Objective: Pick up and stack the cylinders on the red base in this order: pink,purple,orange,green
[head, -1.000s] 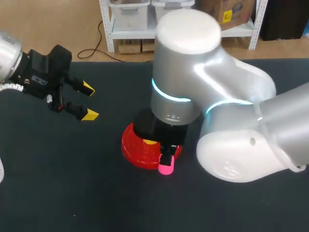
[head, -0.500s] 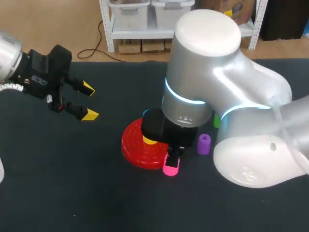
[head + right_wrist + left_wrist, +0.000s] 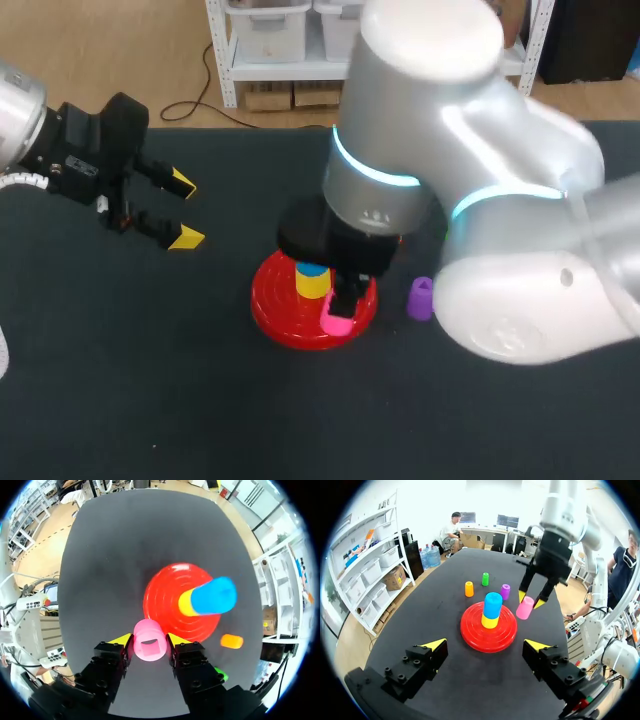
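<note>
The red base (image 3: 285,312) carries a yellow cylinder (image 3: 312,286) with a blue one (image 3: 313,268) on top. My right gripper (image 3: 340,308) is shut on the pink cylinder (image 3: 337,322), held over the base's front right rim beside that stack. In the right wrist view the pink cylinder (image 3: 149,646) sits between both fingers of the right gripper (image 3: 149,640). The purple cylinder (image 3: 420,298) stands just right of the base. The left wrist view shows the orange (image 3: 469,588) and green (image 3: 485,579) cylinders beyond the base. My left gripper (image 3: 183,210) is open and empty, well left of the base.
My right arm's big body (image 3: 500,230) covers the table's right half and hides the orange and green cylinders in the head view. Dark table surface (image 3: 150,380) lies bare at the front and left.
My right gripper carried the pink cylinder from just off the base's front edge back over its rim. The arm shifted, uncovering the purple cylinder. The left arm stayed put.
</note>
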